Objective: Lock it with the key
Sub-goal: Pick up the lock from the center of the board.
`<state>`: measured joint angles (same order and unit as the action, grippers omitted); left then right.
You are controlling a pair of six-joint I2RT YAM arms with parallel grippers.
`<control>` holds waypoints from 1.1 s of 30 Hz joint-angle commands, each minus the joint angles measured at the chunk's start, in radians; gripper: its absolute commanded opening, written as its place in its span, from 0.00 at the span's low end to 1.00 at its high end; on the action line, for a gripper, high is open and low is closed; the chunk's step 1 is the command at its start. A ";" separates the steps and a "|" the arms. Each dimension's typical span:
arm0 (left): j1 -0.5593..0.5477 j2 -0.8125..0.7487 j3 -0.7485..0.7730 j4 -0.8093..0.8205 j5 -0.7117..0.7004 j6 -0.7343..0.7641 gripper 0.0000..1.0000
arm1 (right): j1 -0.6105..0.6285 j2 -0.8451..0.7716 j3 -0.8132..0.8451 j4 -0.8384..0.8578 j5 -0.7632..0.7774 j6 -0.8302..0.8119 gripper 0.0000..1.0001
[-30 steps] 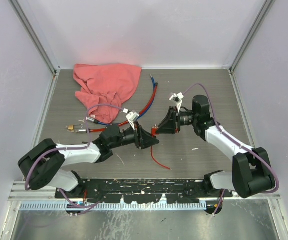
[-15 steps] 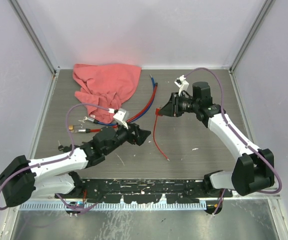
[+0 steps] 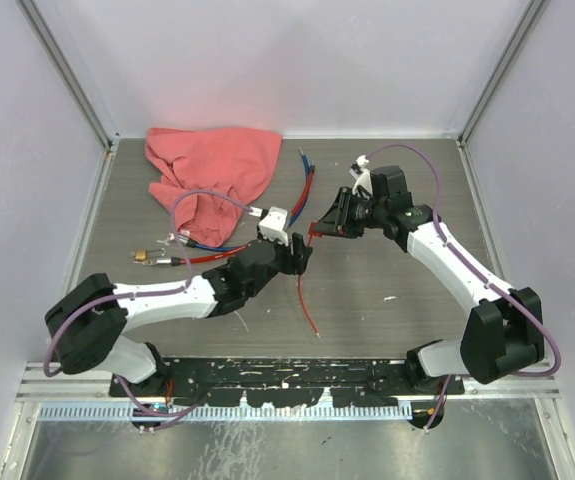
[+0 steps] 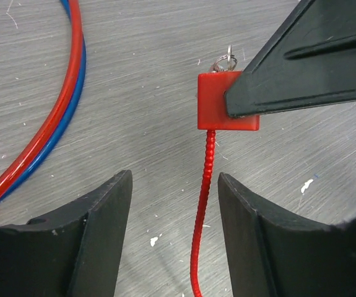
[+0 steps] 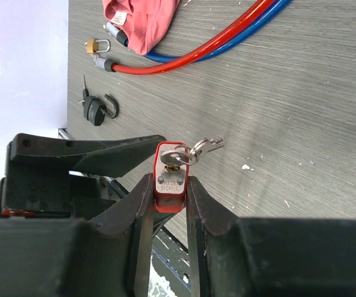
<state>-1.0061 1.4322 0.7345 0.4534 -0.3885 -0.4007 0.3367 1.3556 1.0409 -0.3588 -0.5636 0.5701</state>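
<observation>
My right gripper (image 5: 171,185) is shut on a red padlock (image 5: 173,176) and holds it above the table; it also shows in the top view (image 3: 324,221). A silver key (image 5: 178,156) sits in the keyhole, with a second key (image 5: 206,146) dangling from its ring. A thin red cable shackle (image 4: 204,204) hangs from the lock body (image 4: 226,102) to the table (image 3: 302,295). My left gripper (image 4: 174,185) is open, its jaws on either side of that cable just below the lock, not touching it. In the top view it (image 3: 300,257) sits close under the lock (image 3: 314,229).
A pink cloth (image 3: 212,165) lies at the back left. Red and blue cables (image 3: 297,205) curve from it across the table. A small brass padlock (image 3: 144,258) and a black hooked piece (image 5: 95,110) lie at the left.
My left arm moved forward, bringing its open jaws around the hanging red cable. My right gripper kept the lock and moved forward.
</observation>
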 commanded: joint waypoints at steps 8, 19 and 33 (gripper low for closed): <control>-0.003 0.092 0.085 0.070 -0.015 0.031 0.43 | 0.004 0.000 -0.005 0.074 -0.038 0.109 0.01; 0.045 0.108 0.098 0.086 0.144 0.045 0.00 | 0.002 -0.026 -0.028 0.092 -0.056 0.066 0.10; 0.380 -0.110 -0.044 0.172 1.195 -0.080 0.00 | -0.099 -0.163 0.126 -0.318 -0.540 -1.043 0.81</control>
<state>-0.6521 1.4105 0.6872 0.5053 0.4088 -0.4595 0.2474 1.2392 1.0595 -0.4770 -0.8753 0.0036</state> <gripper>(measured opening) 0.029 0.773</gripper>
